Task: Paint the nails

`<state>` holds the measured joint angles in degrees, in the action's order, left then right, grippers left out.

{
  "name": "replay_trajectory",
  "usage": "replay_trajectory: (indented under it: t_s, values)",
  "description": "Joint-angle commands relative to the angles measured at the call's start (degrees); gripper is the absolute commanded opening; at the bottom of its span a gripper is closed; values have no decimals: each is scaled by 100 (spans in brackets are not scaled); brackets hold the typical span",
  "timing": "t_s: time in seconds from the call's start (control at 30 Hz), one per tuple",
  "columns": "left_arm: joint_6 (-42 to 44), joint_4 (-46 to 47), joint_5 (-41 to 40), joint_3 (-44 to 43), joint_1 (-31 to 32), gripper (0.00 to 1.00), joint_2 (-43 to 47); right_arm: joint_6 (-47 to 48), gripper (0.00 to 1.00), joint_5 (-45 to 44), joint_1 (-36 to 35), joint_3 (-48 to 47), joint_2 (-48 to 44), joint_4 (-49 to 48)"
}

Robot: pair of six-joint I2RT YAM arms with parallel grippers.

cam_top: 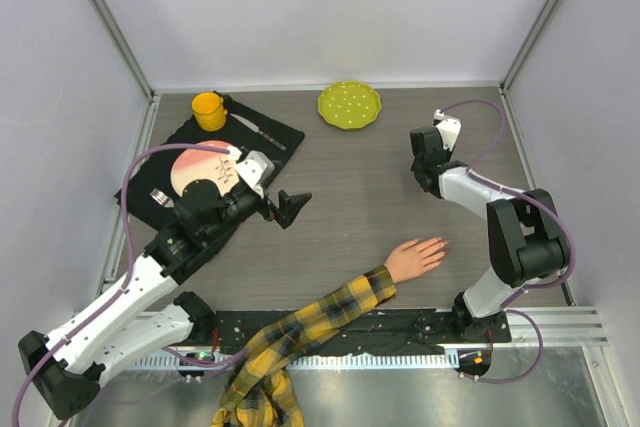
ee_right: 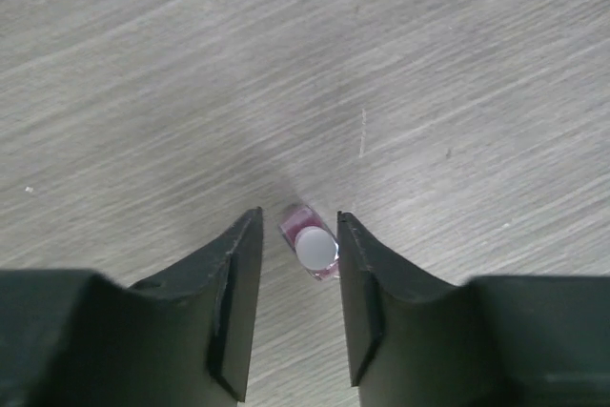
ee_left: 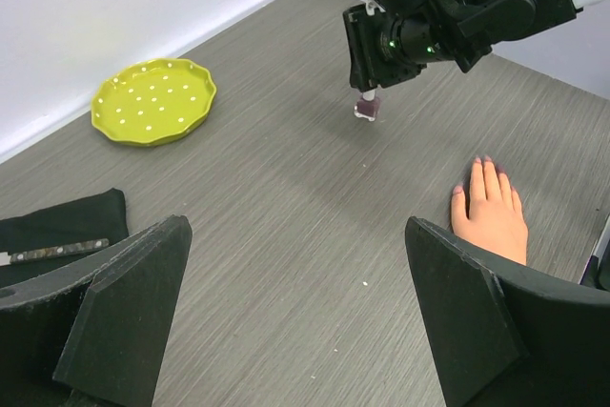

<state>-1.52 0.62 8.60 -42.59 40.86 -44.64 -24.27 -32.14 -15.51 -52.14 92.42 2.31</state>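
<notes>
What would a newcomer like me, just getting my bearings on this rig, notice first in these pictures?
Most striking is the pale dummy hand in a yellow-and-black plaid sleeve, lying palm down near the front of the table, between the arms. On the right, the right claw points down, jaws apart around a small pink bottle. A bright green dotted plate sits at the far edge.

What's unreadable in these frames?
- Nails: left wrist view, too small to tell whether painted.
- Polish bottle: top view, hidden under the right hand; right wrist view doesn't settle contact.
- Pink plate: top view, partly covered by the left arm.
- Plaid sleeve: top view, cut off by bottom edge.
</notes>
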Motion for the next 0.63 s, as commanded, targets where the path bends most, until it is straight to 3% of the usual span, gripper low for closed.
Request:
replay_trajectory:
  t_s: [0.0, 0.13, 0.23, 0.27, 0.3, 0.47, 0.6]
  values:
    - [-59, 316, 63, -48, -8, 100, 35, -16, 50, 59, 13, -376, -93, 198]
    - [-42, 298, 54, -57, -8, 100, 43, -69, 65, 33, 4, -770, -417, 884]
    - [-33, 316, -60, -57, -8, 100, 96, 45, 71, 85, -48, -1104, -1091, 1526]
    - [-50, 307, -112, -126, -8, 100, 131, 106, 81, 103, -92, -1184, -1286, 1666]
    - [-76, 263, -139, -188, -8, 100, 131, 203, 99, 77, -145, -1271, -1471, 1938]
    - [-191, -44, -324, -986, -8, 100, 122, 397, 100, 619, -374, -2010, -2796, 2581]
    - [-305, -474, -708, -1584, -8, 100, 122, 494, 100, 1446, -374, -2115, -3844, 2467]
